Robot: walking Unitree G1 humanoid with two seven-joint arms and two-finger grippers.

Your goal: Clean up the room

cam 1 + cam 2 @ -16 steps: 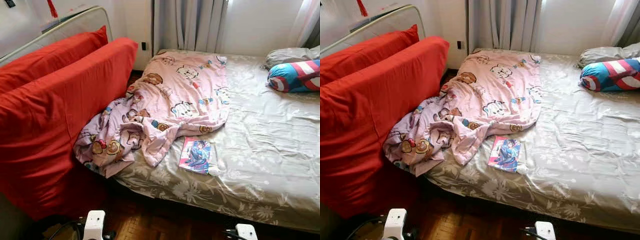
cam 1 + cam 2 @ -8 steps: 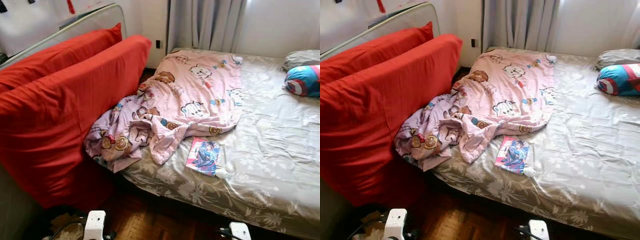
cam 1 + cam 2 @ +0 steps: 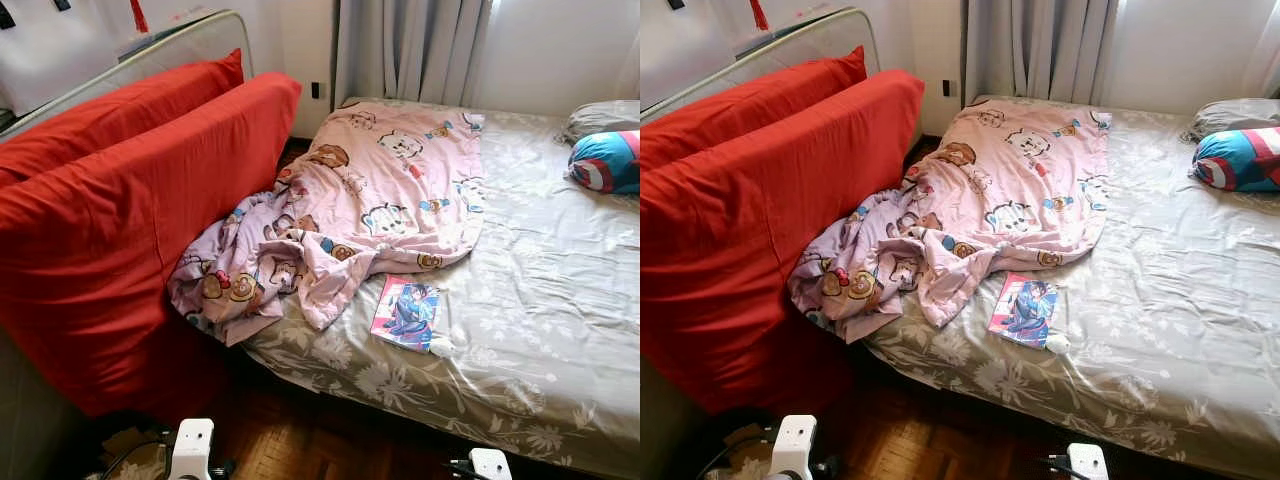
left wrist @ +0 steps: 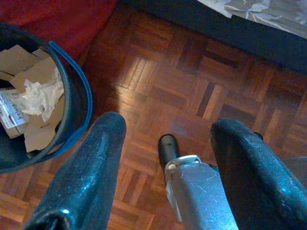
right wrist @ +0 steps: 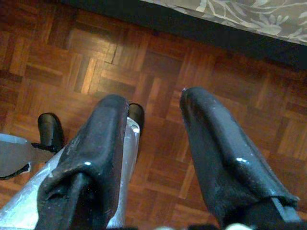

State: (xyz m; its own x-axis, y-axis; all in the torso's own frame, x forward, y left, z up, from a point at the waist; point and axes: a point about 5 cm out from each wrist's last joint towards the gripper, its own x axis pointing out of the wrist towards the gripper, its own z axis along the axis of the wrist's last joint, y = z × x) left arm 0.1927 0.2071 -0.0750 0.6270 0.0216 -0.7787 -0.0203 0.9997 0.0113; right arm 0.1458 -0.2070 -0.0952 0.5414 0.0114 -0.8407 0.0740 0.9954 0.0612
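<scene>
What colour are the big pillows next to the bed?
The big pillows are red, clearest in the left eye view.

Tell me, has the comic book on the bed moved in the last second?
No. The comic book lies just below the pink blanket's edge as before; only the camera shifted.

1. Bed (image 3: 560, 300), grey floral sheet: crumpled pink cartoon blanket (image 3: 370, 200); comic book (image 3: 406, 311) near the front edge; striped cushion (image 3: 605, 162); grey pillow (image 3: 600, 115).
2. Parquet floor (image 4: 192, 96): dark bin (image 4: 72, 110) holding cardboard and paper.
</scene>
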